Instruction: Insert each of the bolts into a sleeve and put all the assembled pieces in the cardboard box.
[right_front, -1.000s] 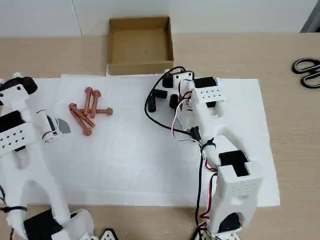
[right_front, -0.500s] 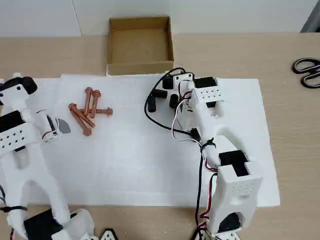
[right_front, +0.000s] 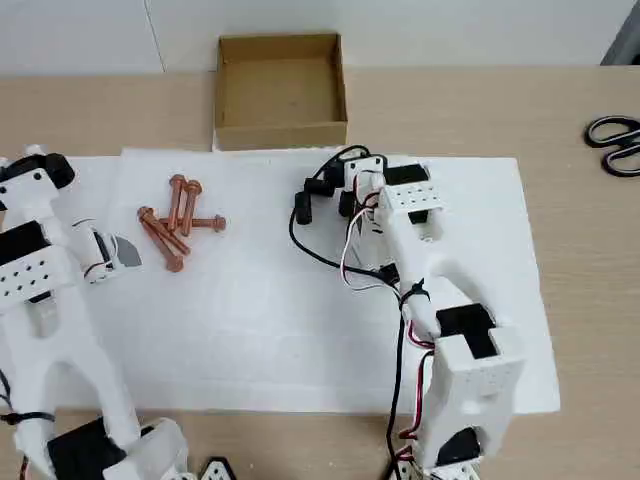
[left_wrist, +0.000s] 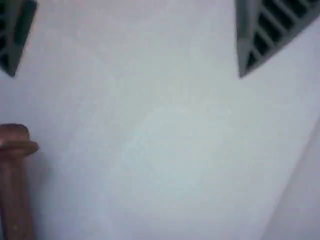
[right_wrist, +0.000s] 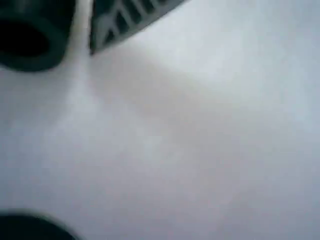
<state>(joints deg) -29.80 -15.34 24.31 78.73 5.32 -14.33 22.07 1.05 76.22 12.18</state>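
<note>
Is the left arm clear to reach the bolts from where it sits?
Likely yes. The left pincer is open beside the bolts, with just bare foam between them, and its wrist view has one bolt close by.

Just beside my left pincer (right_front: 112, 250) the bolts (right_front: 175, 220) are glossy copper-toned metal, and beneath it lies a matt white foam sheet (right_front: 250, 330). Well apart from it, the sleeves (right_front: 303, 208) look matt black and the cardboard box (right_front: 280, 135) dull brown.

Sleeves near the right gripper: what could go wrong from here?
The sleeves lie close together at the right gripper, so it may knock one away. The black cable loops beside them and could drag one. The bolts lie crossed in a pile, so two may lift together.
</note>
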